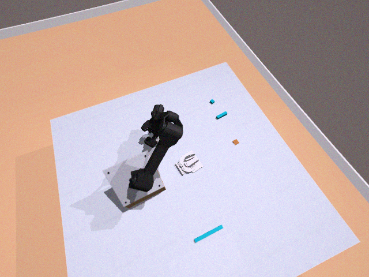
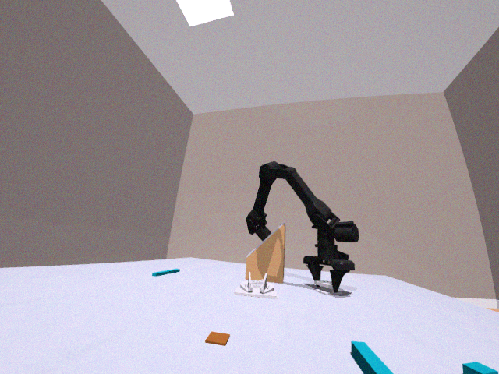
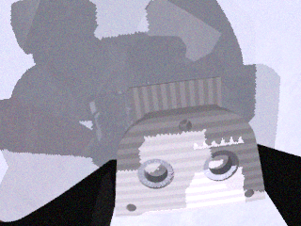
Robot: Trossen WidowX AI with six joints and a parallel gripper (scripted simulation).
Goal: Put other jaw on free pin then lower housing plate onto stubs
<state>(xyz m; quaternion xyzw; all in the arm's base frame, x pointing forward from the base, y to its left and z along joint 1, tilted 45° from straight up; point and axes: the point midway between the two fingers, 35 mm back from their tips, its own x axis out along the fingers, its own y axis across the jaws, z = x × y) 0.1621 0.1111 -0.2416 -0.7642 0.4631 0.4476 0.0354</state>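
The striped grey-white housing plate point(image 3: 174, 146) lies low over the mat, with two round holes, small screw holes and a ribbed edge. My gripper point(image 1: 149, 134) point(image 2: 327, 287) point(image 3: 183, 160) points down with its fingers wide apart, one against each side edge of the plate; it looks shut on the plate. The white base point(image 1: 199, 167) point(image 2: 242, 292) stands apart from the gripper. Two pale jaws stand up from it side by side, the left jaw point(image 2: 249, 278) and the right jaw point(image 2: 264, 283). Pins, stubs and gear meshing are too small to tell.
My arm stands on a slanted pedestal point(image 1: 119, 183) point(image 2: 266, 263) near the white base. An orange square point(image 1: 235, 142) point(image 2: 217, 338) lies beyond the base. A long cyan bar point(image 1: 208, 234) point(image 2: 165, 272), a short cyan bar point(image 1: 221, 115) point(image 2: 369, 358) and a cyan block point(image 1: 212, 101) point(image 2: 479, 368) lie farther off.
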